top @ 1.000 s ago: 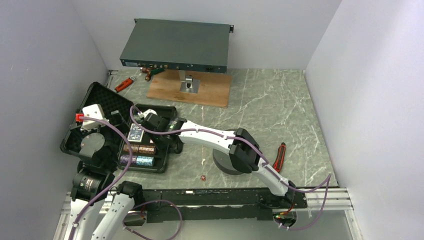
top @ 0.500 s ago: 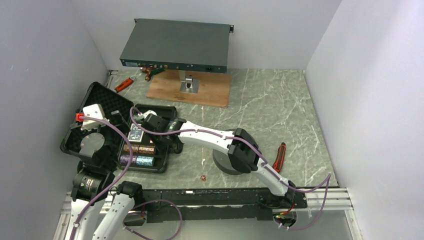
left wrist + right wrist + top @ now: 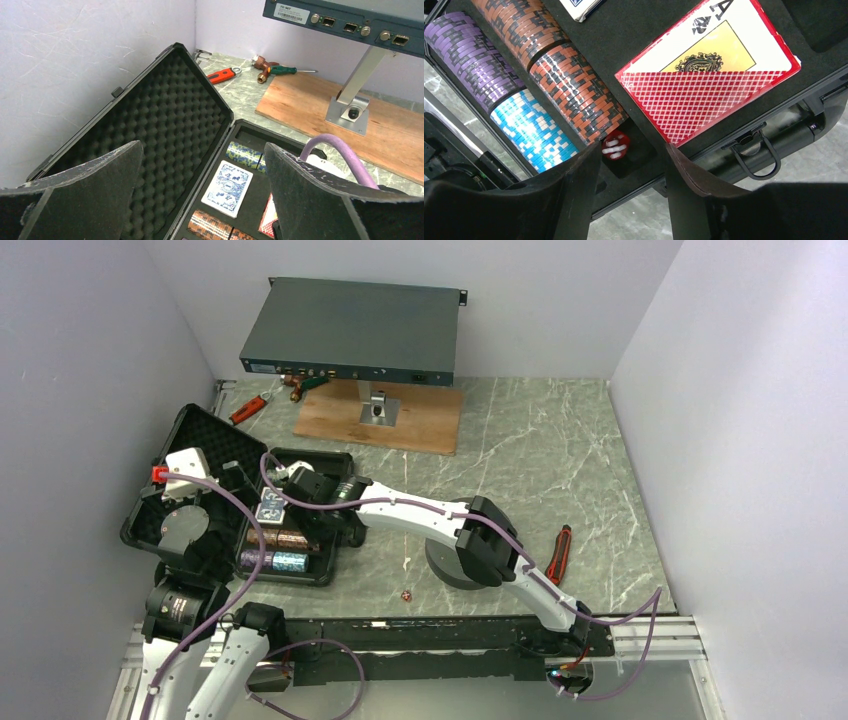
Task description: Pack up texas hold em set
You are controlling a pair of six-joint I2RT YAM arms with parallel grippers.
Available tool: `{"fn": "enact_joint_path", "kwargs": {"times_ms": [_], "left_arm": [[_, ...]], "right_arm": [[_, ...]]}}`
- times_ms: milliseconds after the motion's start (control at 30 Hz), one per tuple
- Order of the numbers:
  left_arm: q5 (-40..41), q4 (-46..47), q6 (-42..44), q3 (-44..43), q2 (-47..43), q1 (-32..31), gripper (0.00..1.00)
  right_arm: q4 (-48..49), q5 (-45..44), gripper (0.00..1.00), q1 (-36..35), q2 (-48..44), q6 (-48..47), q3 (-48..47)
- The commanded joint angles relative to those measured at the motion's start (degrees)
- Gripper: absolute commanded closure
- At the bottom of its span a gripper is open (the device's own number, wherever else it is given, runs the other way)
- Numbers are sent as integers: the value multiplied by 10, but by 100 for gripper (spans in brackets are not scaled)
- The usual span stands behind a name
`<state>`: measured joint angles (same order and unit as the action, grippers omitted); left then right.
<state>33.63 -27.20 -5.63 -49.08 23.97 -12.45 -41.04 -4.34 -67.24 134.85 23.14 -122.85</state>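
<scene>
Quick status from my remote station: the black briefcase [image 3: 215, 445] sits open at the left side of the worktop [image 3: 540, 460], with the egg-crate foam lid laid back toward the left wall and the tray half facing up. My right arm reaches across, and the right tool [image 3: 633, 146] hangs low over the tray. Its jaws are parted and gripping nothing, and the gap is clearly wider than the little red die [image 3: 615, 145] that lies in the tray in line with it. That die is in a small pocket right at the end of the orange-and-black chip row [image 3: 574, 95], and neither finger touches it. Next to that row are the purple chips [image 3: 469, 55] and the light blue chips [image 3: 536, 130], lying on their sides in their grooves. The red card box [image 3: 709, 75] lies flat in its slot just beside the die pocket, and a blue-backed deck [image 3: 227, 187] lies further up the tray. The left tool [image 3: 202, 146] is spread wide with nothing in it, up above the case and looking down at the lid foam and the tray. Out on the worktop, in front of the case near the arm bases, there's one more small red die [image 3: 406, 595], well apart from the case. The rest is clutter: a grey rack box [image 3: 350, 330] on a stand over a wooden board [image 3: 420, 425] at the back, and a red-handled screwdriver [image 3: 557, 552] off to the right.
</scene>
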Motion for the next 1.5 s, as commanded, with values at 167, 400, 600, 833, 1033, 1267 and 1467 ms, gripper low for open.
{"fn": "enact_joint_path", "kwargs": {"times_ms": [167,400,600,833,1033,1267,1467], "left_arm": [[-10,24,-4,2,4,3,2],[-7,25,-1,4,5,3,2],[-13,26,1,4,0,3,3],[-24,28,4,7,5,3,3],[-24,30,8,10,9,3,4],[-35,30,10,11,21,2,5],[-42,31,11,12,27,2,5]], "right_arm": [[6,17,47,0,-11,-7,-34],[22,27,41,0,-45,-10,-14],[46,19,37,0,-98,-18,33],[46,1,25,-2,-144,-43,54],[60,-18,1,-2,-207,-58,99],[78,-61,0,-2,-299,-64,186],[92,-82,0,-2,-381,-49,298]]}}
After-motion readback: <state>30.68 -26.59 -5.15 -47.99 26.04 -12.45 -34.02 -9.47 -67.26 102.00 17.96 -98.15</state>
